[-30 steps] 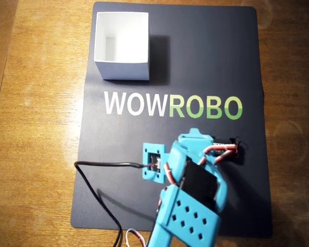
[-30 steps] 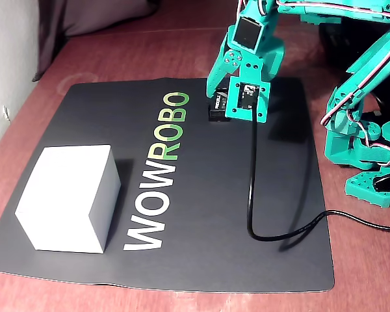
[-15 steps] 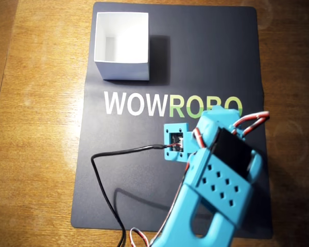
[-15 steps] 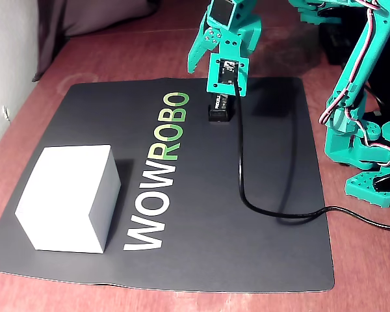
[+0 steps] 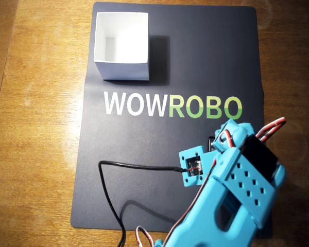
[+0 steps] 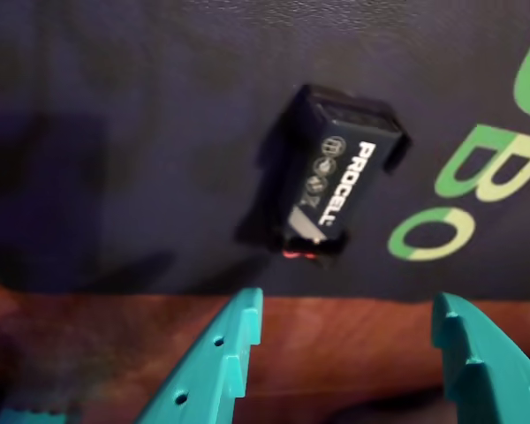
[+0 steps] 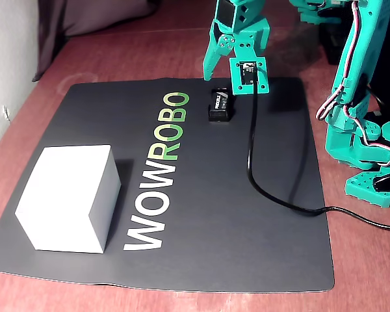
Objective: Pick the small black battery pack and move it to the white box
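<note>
The small black battery pack (image 6: 336,177) with white "PROCELL" lettering lies on the black mat, red wire at its near end. In the fixed view it (image 7: 220,105) sits at the mat's far edge by the green "O". My gripper (image 6: 346,300) is open and empty, its two teal fingers (image 6: 221,362) apart just short of the pack. In the fixed view the gripper (image 7: 220,78) hovers above the pack without touching it. The white box (image 5: 121,46) stands open-topped at the mat's top left corner, far from the gripper, and at near left in the fixed view (image 7: 68,195). In the overhead view the arm (image 5: 237,180) hides the pack.
The black mat (image 5: 144,149) with "WOWROBO" lettering lies on a wooden table. A black cable (image 7: 253,149) runs from the wrist camera across the mat's right part. The arm's teal base (image 7: 367,149) stands at the right beyond the mat.
</note>
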Controlling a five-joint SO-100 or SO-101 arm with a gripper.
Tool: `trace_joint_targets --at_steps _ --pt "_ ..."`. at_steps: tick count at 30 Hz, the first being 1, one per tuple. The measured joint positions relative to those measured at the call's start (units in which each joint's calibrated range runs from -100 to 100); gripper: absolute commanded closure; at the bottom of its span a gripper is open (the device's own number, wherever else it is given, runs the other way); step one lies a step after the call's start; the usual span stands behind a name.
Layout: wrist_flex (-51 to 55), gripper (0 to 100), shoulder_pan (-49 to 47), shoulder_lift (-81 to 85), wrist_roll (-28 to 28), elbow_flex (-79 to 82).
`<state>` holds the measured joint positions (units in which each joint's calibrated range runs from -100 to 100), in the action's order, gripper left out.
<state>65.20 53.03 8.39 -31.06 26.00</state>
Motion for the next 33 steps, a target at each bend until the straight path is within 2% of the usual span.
trace_joint_targets --at_steps 8,13,16,23,33 --pt "0.0 78 0.0 -3.6 0.1 0.0" --pt "0.0 78 0.0 -5.3 5.2 0.0" --pt "0.0 78 0.0 -6.1 6.3 0.0" --pt "-5.3 78 0.0 -6.4 6.7 0.0" --pt "-5.7 78 0.0 -10.1 6.7 -0.2"
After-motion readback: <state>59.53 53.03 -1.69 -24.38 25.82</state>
